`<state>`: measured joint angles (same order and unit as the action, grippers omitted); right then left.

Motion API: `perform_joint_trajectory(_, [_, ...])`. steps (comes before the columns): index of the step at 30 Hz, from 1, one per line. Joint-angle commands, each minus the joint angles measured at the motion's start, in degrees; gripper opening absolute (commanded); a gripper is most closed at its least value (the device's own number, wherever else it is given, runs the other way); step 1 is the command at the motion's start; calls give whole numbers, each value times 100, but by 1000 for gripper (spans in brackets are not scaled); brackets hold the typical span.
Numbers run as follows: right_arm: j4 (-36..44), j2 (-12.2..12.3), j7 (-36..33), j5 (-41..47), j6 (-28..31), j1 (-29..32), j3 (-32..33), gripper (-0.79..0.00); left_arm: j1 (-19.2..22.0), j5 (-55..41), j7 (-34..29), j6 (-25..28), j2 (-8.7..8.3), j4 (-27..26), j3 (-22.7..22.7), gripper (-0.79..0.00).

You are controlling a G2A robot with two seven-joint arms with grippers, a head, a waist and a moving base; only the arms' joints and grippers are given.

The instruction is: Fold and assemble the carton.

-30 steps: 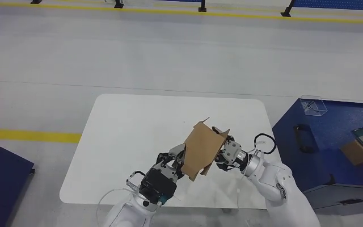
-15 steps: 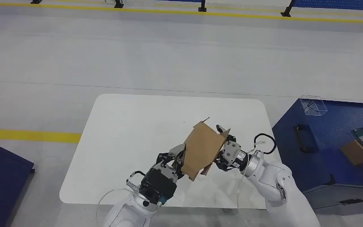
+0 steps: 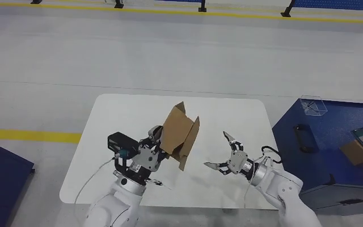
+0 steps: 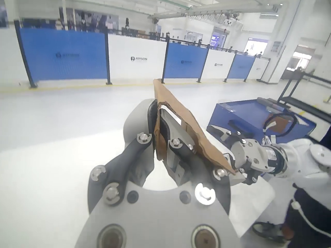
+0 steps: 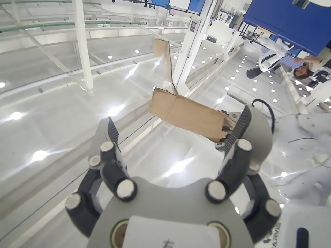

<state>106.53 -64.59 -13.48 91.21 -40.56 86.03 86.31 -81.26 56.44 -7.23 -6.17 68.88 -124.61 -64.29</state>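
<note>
White surface (image 3: 113, 130) under both arms, pale hall floor (image 3: 170, 51) beyond; we see our left tool (image 4: 156, 122) pressed together on a wall of the brown carton (image 3: 178, 133), pinching its near-left edge and holding it raised over the middle of the surface. Our right tool (image 3: 216, 150) is spread wide and grips nothing, apart from the carton on its left; the carton is part opened and tilted, its long axis running from the left tool toward the far edge.

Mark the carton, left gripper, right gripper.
carton (image 3: 177, 133), top view, middle of brown panel.
left gripper (image 4: 157, 112), left wrist view, between the fingertips pinching the carton edge.
right gripper (image 3: 215, 149), top view, midway between spread fingertips.
</note>
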Motion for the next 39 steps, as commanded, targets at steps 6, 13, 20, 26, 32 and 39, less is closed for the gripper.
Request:
perform_joint_trajectory(6, [674, 41, -1245, -391, 124, 298, 238, 0, 404, -3486, -1784, -688, 76, 374, -693, -785])
perform_joint_trajectory(13, [1368, 41, -2351, -879, 752, 643, 202, 0, 924, -6048, -3180, -1659, 126, 1333, -1123, -785])
perform_joint_trajectory(20, [1462, 30, -2406, -709, 823, 701, 177, 0, 1088, -6609, -3352, -1797, 139, 1660, -1171, -785])
perform_joint_trajectory(26, [1532, 35, -2338, -961, 980, 601, 224, 0, 1058, -6611, -3298, -1826, 141, 1693, -1155, -785])
perform_joint_trajectory(32, [1090, 80, -2494, -1427, 1408, 357, 879, 0, 1550, -7731, -4410, -4154, 99, 2241, -1194, -785])
perform_joint_trajectory(39, [667, 166, -2729, -1985, 1228, 313, 1428, 0, 1938, -8735, -3906, -5183, -253, 3049, -471, -785])
